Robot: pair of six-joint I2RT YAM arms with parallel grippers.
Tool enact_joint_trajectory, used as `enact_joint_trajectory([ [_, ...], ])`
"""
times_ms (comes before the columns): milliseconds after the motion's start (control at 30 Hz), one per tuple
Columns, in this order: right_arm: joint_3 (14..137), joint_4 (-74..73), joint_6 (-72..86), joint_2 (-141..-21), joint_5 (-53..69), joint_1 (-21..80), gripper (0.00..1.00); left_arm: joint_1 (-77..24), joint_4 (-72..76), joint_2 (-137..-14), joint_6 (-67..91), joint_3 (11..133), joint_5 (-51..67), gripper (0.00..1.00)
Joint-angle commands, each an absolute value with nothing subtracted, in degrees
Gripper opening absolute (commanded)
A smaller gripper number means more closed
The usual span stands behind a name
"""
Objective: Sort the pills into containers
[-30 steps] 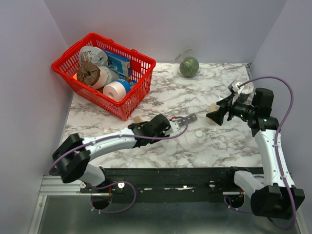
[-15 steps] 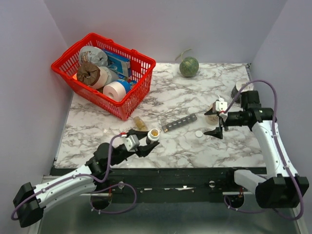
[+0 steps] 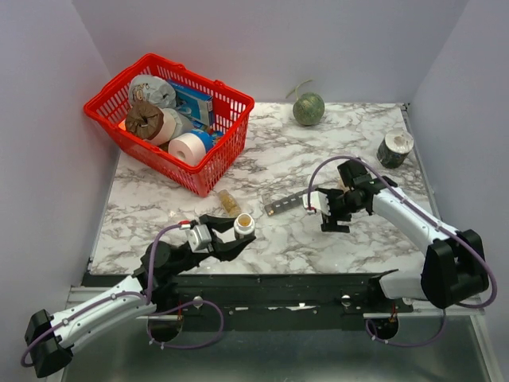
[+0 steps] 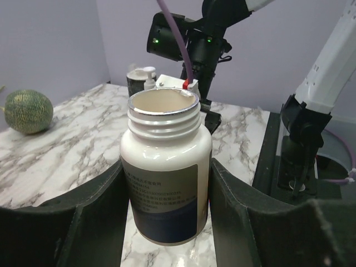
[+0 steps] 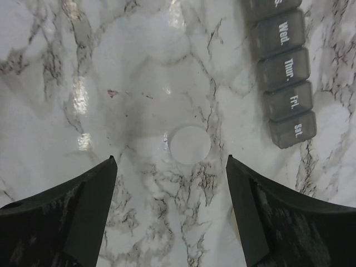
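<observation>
White plastic, uncapped: from above, the white bottle [image 3: 244,225] stands pinched in my left claw [image 3: 237,232] over the near part of the table [image 3: 350,135], just left of centre. A second ago that arm reached out to mid-table beside the containers [image 3: 288,202]. It has since drawn back towards me, and the bottle is upright in its grip. My right claw [image 3: 331,216] has swung in from the far right and now hangs low over the middle of the table, just right of the grey strip. The pills [image 3: 229,202], tan in their small clear vial [image 3: 229,202], lie on the marble left of the strip, near the red basket [image 3: 208,171], with neither claw on them.

On the left wrist camera, dark fingers [image 4: 94,217] press both sides of the bottle. Its mouth is open and the inside looks beige. I cannot tell whether anything is in it.

On the right wrist camera, the fingers [image 5: 67,222] stand spread, with a white cap [image 5: 189,144] flat on the marble between them, untouched. The strip's Wed. to Sat. lids appear shut, just to the right.

My reading is that both arms have only repositioned. The compartment at the strip's left end is open, so the sorting seems to have started. The right claw looks set to take the cap.
</observation>
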State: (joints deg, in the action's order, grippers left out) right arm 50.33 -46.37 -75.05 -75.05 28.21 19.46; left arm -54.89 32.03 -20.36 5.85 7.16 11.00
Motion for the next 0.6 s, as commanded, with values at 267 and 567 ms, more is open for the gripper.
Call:
enact_joint_trajectory([
  [267,51.24,-37.00,-72.86,-87.88,16.09,22.06,0.82,-55.55,33.40,-24.35,5.36,6.95,10.64,0.00],
  [567,52.03,-38.67,-73.30,-91.23,16.87,22.59,0.73,-55.90,32.87,-24.70,5.01,7.21,10.28,0.00],
])
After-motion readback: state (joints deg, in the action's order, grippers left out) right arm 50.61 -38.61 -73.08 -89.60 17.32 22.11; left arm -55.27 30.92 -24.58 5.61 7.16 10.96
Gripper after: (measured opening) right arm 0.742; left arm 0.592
